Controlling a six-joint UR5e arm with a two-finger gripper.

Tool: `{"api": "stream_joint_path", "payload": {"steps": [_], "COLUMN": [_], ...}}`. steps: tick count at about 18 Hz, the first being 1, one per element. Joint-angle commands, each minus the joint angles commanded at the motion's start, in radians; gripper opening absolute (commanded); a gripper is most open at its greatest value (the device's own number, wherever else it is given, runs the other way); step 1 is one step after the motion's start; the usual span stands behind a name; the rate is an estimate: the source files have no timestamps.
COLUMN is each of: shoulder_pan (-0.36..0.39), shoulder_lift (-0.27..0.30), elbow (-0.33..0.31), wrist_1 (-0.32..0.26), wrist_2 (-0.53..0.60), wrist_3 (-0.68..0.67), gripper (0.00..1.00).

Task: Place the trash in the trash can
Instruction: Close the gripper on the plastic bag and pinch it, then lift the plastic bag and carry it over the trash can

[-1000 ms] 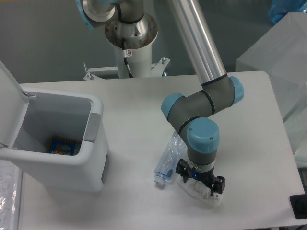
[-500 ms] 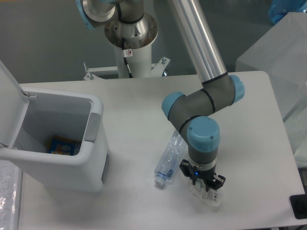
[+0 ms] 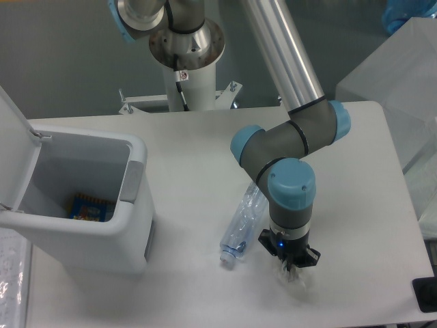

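The gripper, low and right of centre in the frame, points straight down with its jaws drawn close together around the wrapper, a small crumpled clear-white scrap that touches the table; most of it is hidden between the fingers and under the wrist, so its print cannot be read and only a pale wisp shows below the fingertips. Just to the left lies one bottle, crushed, clear with a faint blue tint, stretched diagonally with its blue cap end toward the lower left; its upper end is covered by the arm, one grey arm with pale blue joint caps that rises to a silver tube cut off at the top edge. At the left of the frame stands one trash can, white and rectangular with a rounded rim and a grey panel on the side facing the bottle; its lid stands open and runs out of the left edge. Inside, at the bottom, one small blue-and-orange packet is partly hidden by the near wall. Bottle and wrapper both lie well apart from the can.
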Motion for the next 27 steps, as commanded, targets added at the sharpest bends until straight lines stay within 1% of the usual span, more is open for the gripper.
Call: {"api": "stream_joint_path", "payload": {"steps": [2, 4, 8, 13, 15, 16, 18, 21, 24, 25, 27], "shoulder_pan": [0.000, 0.000, -0.003, -0.035, -0.038, -0.041, -0.043, -0.067, -0.080, -0.080, -0.090], "shoulder_lift": [0.037, 0.058, 0.100, 0.104, 0.109, 0.114, 0.143, 0.153, 0.193, 0.216, 0.299], "elbow": [0.011, 0.017, 0.035, 0.133, 0.156, 0.157, 0.157, 0.143, 0.132, 0.114, 0.059], "wrist_1": [0.000, 0.000, 0.000, 0.002, 0.002, 0.000, 0.000, -0.002, -0.003, -0.003, -0.003], "wrist_2": [-0.070, -0.124, -0.129, -0.135, -0.178, -0.212, -0.253, -0.259, -0.258, -0.259, -0.260], "wrist_3": [-0.029, -0.031, -0.031, -0.036, -0.052, -0.072, -0.118, -0.203, -0.317, -0.368, -0.446], "gripper": [0.00, 0.00, 0.00, 0.00, 0.00, 0.00, 0.00, 0.00, 0.00, 0.00, 0.00]}}
